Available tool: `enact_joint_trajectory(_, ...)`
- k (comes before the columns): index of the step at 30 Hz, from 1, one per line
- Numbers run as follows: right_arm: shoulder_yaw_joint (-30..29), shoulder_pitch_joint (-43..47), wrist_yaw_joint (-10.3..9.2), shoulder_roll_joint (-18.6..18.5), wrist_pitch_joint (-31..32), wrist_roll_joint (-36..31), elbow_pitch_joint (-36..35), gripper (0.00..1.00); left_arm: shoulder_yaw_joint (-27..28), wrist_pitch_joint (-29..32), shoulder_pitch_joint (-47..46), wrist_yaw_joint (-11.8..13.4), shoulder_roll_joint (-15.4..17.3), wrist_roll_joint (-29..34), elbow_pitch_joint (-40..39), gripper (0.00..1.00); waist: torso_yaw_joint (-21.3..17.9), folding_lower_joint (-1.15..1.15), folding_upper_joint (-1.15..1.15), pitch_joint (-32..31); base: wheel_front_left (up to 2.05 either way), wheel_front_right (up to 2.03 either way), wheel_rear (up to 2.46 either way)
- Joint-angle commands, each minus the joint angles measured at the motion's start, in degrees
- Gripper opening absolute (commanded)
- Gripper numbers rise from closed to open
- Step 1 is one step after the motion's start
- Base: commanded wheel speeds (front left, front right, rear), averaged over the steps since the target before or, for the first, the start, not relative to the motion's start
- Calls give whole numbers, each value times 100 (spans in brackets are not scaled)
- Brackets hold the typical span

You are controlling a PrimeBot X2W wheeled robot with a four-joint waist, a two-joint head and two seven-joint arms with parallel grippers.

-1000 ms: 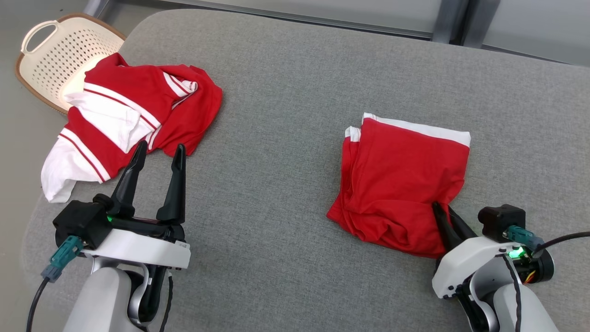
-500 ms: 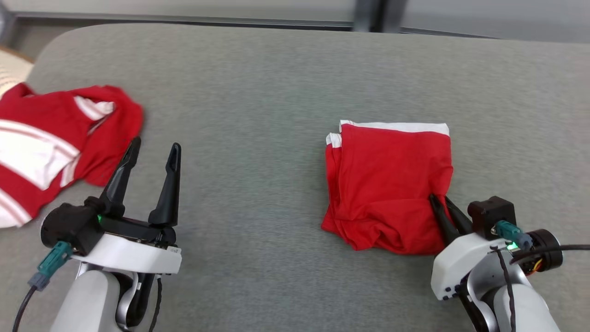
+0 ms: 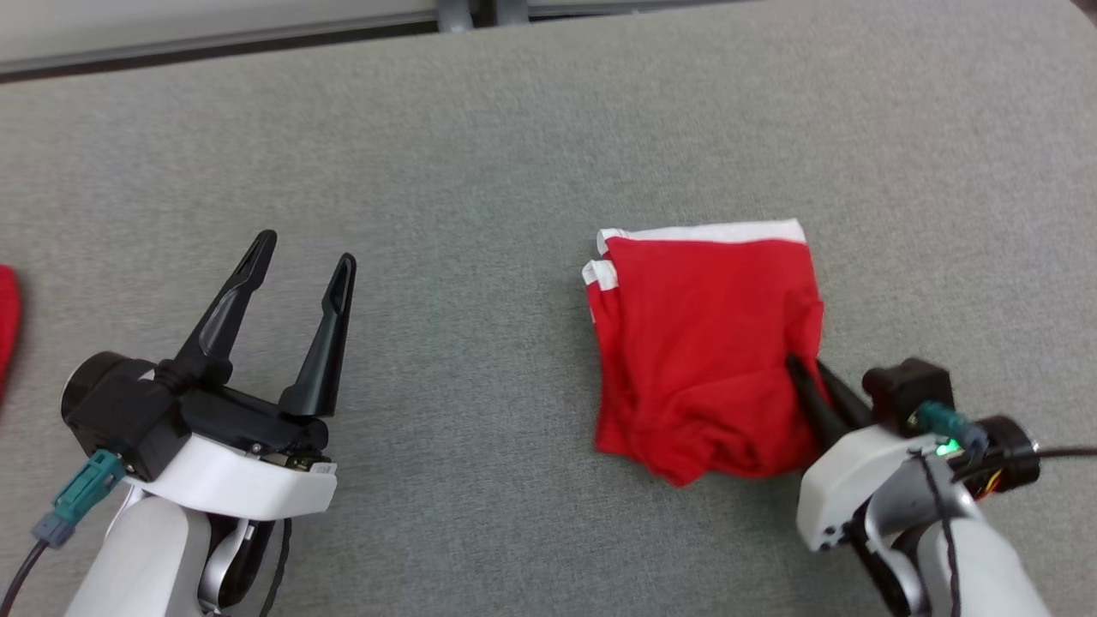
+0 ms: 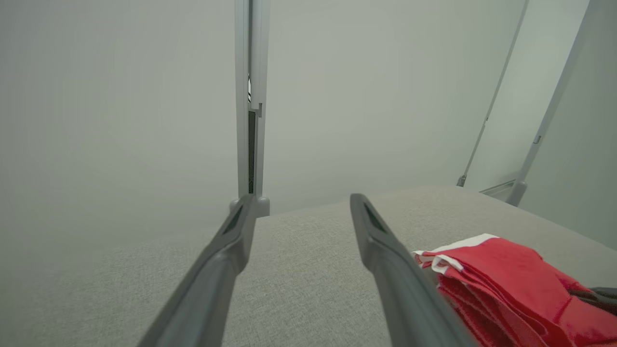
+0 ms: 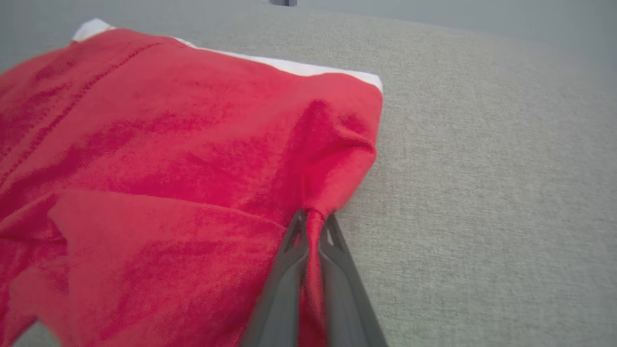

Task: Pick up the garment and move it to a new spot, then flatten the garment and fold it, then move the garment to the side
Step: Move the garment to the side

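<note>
1. Right gripper (image 3: 804, 364), 4 o'clock in the head view: fingers clenched on a pinch of red fabric, which is drawn into a ridge between them (image 5: 315, 215).
2. Left gripper (image 3: 306, 248), 8 o'clock: fingers spread wide, holding nothing, above bare table (image 3: 480, 171).
3. Garment (image 3: 703, 334), 3 o'clock: red, folded, white band along its far edge, lying on the table and gripped at its near right corner.
4. Red cloth (image 3: 7, 317), sliver at 9 o'clock, well apart.
5. Rail (image 3: 214, 34), 11 o'clock, beyond the table's far edge.
</note>
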Motion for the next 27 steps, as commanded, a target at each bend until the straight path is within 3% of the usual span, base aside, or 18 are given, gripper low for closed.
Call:
enact_joint_trajectory(1, -48, -233, -14, -170, 5, 54, 93, 0, -26, 27, -103, -10, 91, -58, -105, 100, -208, 0, 0, 301, 0, 0, 0)
enact_joint_trajectory(8, -587, -731, -14, -785, 240, 137, 240, 0, -194, 85, -319, -10, 317, -74, -509, 100, -265, 0, 0, 831, 0, 0, 0)
enact_joint_trajectory(17, -1871, -1106, -14, -1717, 663, -14, 112, 0, -325, 78, -591, -10, 642, -145, -1011, 100, -304, 0, 0, 1447, 0, 0, 0)
enact_joint_trajectory(21, -2291, -1357, -14, -1872, 786, -127, 43, 0, -341, 71, -740, -11, 768, -183, -1182, 100, -268, 0, 0, 1751, 0, 0, 0)
enact_joint_trajectory(27, -2803, -1776, -14, -1790, 826, -432, 196, 0, -409, 37, -939, -11, 907, -279, -1261, 100, -146, 0, 0, 2088, 0, 0, 0)
